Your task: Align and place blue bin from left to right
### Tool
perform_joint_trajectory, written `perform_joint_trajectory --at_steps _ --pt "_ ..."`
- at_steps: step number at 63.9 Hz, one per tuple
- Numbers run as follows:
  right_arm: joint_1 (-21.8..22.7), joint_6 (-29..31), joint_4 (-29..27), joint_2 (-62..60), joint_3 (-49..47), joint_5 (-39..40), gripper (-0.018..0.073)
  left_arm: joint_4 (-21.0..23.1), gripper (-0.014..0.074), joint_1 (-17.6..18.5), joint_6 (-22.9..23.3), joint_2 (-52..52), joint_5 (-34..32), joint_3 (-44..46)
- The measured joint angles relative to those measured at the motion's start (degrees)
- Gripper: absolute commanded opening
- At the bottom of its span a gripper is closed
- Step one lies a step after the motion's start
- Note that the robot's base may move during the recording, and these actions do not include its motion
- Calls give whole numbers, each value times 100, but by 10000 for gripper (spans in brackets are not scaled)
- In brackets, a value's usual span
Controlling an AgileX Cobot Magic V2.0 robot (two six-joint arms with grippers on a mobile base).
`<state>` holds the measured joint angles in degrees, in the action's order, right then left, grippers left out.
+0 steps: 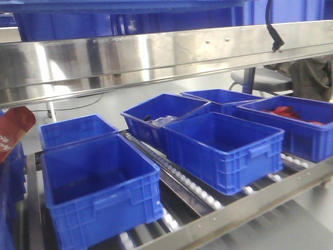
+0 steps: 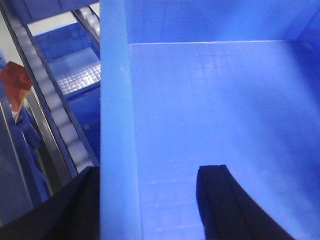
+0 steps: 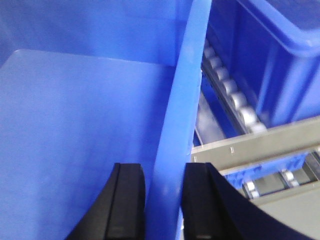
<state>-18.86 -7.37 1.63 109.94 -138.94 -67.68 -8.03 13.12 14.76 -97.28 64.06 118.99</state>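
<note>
Right wrist-mounted view, right end effector (image 3: 164,172): narrow. Its two black fingers (image 3: 127,200) press against either side of one wall of the blue bin (image 3: 75,125), a large medium-blue rectangular plastic crate. One finger is inside and one outside.
Left wrist-mounted view, left end effector (image 2: 150,172): it straddles another wall of the bin. The outer finger lies against the wall's outside. The inner finger stands off from the rim with bin floor showing between, so the jaws are wider than the wall and not closed on it.
Bin interior: smooth pale-blue floor with a faint grid.
Bin position: at the roller rack, held by its side walls. Whether it rests on the rollers or hangs clear of them cannot be told.
Right of the bin: a white roller track (image 3: 230,90) and a grey steel frame rail (image 3: 260,142) lie just beside the wall. A darker blue plastic crate (image 3: 280,55) stands beyond them.
Left of the bin: a grid-floored blue crate (image 2: 75,70) lies lower down, and a red-orange object (image 2: 15,85) farther out.
Exterior front-facing view: six blue rectangular plastic crates sit on the rack. The nearest left crate (image 1: 99,192) and the middle front crate (image 1: 223,151) are well apart, and the right-hand crate (image 1: 291,130) has red items inside.
Above the rack: a polished steel beam (image 1: 156,57) crosses the view, and a black cable (image 1: 270,26) hangs at its right end.
</note>
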Motion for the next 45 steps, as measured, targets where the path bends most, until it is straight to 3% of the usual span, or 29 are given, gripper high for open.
perform_joint_trajectory --at_steps 45 --pt "0 10 0 0 0 0 -78 0 -16 0 0 0 0 0"
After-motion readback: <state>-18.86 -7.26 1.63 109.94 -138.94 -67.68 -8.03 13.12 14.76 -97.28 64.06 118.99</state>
